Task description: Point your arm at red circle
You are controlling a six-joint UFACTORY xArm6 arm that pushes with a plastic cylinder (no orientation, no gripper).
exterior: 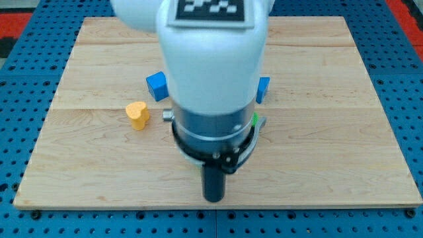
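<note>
Nearest you, at the view's bottom centre, my tip [213, 198] sits over bare wood on the board [330, 165], close to its bottom edge. You will find no hand on this arm: it ends in a plain dark rod, with nothing that could stand apart, together or clamped. No block touches the tip; the nearest colour is a small green block [255, 120], just a sliver peeking out at the right side of the arm [211, 73], shape not readable. Farther up, toward the view's left, one yellow block [137, 114] with a lobed, heart-like outline stands alone, well apart from the tip. Beyond it, slightly right, you see a blue block [157, 86], cube-like and turned at an angle, its right edge meeting the arm's outline. At about the same depth, on the arm's right, a second blue block [264, 88] shows only as a narrow strip. Your count of what shows: two blue, one yellow, one green. You cannot see the red circle anywhere; the arm's white body covers the board's middle from its top edge down, so where the circle lies, and how it faces, cannot be told. The board rests on a blue pegboard [26, 218], and the blocks lie loose on the wood, none inside anything.
</note>
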